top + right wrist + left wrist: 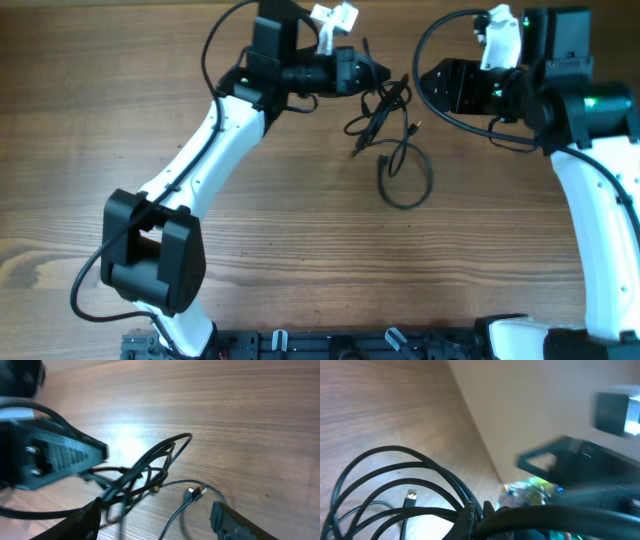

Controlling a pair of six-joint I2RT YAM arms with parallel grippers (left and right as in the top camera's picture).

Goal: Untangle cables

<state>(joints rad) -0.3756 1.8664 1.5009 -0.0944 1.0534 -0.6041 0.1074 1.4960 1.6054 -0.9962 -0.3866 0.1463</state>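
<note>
The cables (385, 105) are thin black cords in a tangled bundle at the table's far middle. One loose loop (405, 182) trails toward the front. My left gripper (380, 72) is shut on the bundle's top. In the left wrist view its jaws (476, 517) pinch several cable loops (395, 477), and a USB plug (411, 496) hangs below in the air. My right gripper (425, 90) is open just right of the bundle. In the right wrist view its fingers (155, 522) straddle the cables (142, 472) and two small plugs (194, 493), touching nothing.
The wooden table (300, 240) spreads toward the front. The left arm's white links (215, 140) cross the left half. The right arm (600, 200) stands along the right edge. A black rail (330, 345) runs along the front edge.
</note>
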